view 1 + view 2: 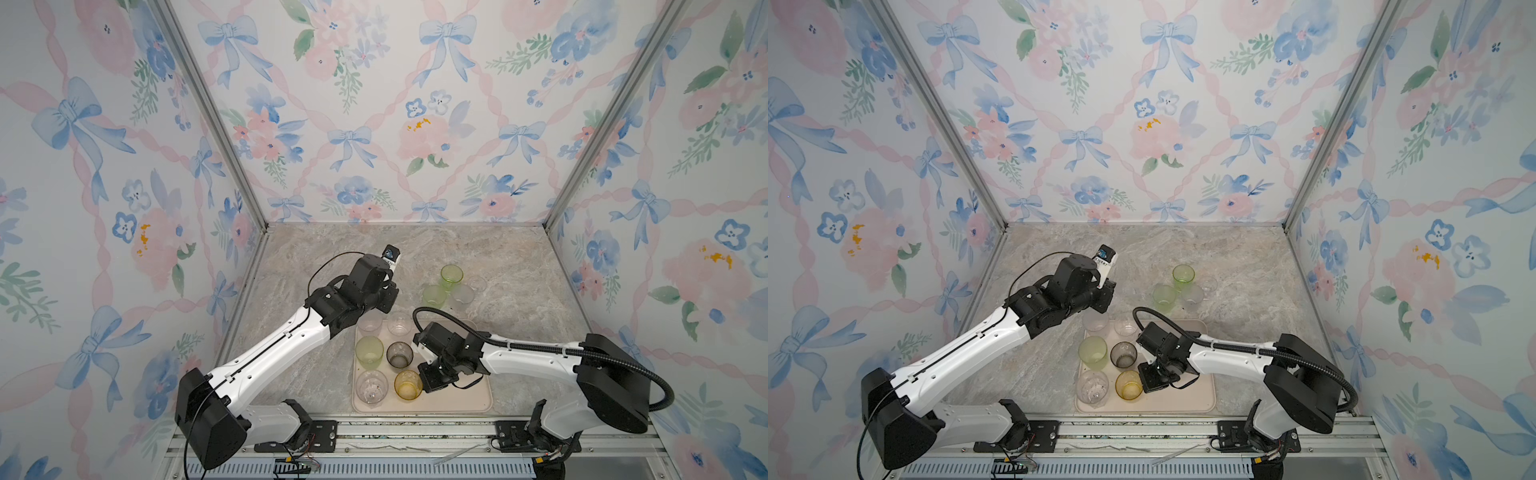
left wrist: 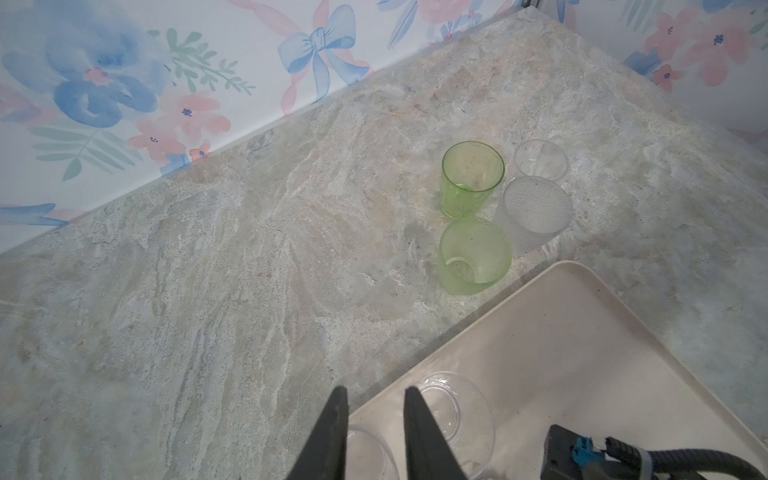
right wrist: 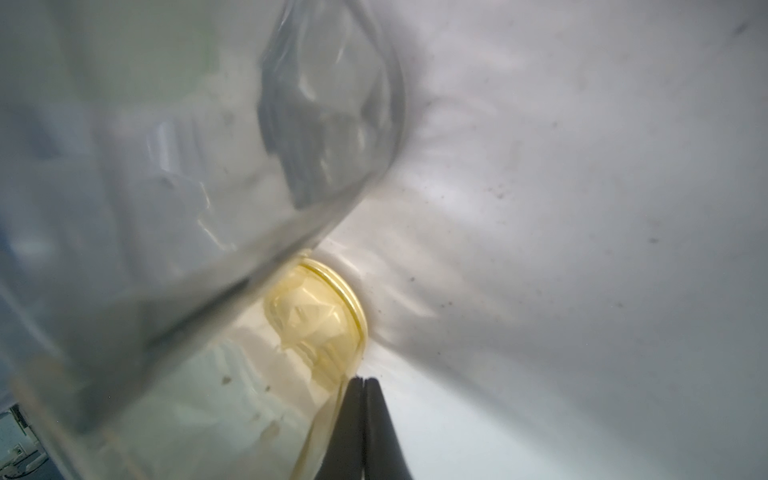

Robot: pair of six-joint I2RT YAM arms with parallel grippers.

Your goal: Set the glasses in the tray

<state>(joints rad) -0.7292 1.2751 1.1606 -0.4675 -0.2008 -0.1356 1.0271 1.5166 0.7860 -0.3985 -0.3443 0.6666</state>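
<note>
right wrist: r gripper [image 3: 364, 379] closed beside amber glass [image 3: 316, 320].

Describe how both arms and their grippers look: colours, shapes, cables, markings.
Both arms have white shells with black joints. The left arm carries a thin black cable looping over its wrist and a small white module with a blue part. The right arm carries a thick ribbed black hose. The left gripper and right gripper have slim, black, tapering fingers.

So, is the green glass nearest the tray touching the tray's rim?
Apart. The left wrist view shows a strip of bare table between the green glass and the tray near its rounded corner.
</note>
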